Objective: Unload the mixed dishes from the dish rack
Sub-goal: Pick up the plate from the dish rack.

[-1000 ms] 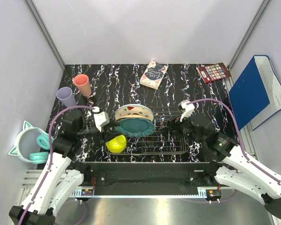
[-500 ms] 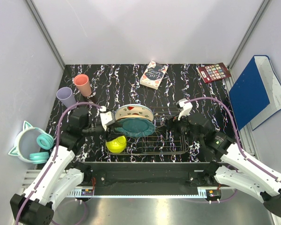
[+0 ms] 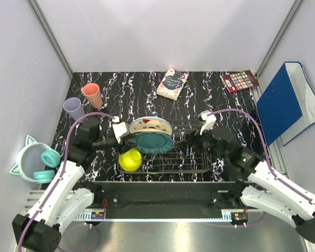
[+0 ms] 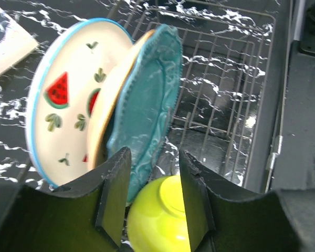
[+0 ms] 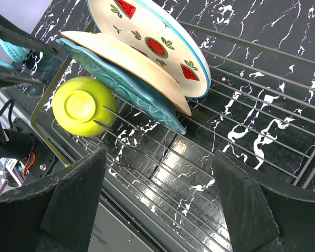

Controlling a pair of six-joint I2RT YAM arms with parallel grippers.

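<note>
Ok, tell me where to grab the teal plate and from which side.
Pinch the teal scalloped plate by its thin rim at the left edge, coming in from the left and staying above the yellow-green bowl. The plate stands on edge, leaning against the peach plate, so probably only the rim offers a grip. The left gripper faces that edge with its jaws open.

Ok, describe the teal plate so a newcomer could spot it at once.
Start at the dark wire dish rack in the centre of the top view. Three plates lean together at its left end; the teal plate is the front one, beside the yellow-green bowl. Its solid colour and scalloped rim set it apart from the peach plate and the white watermelon plate behind it.
</note>
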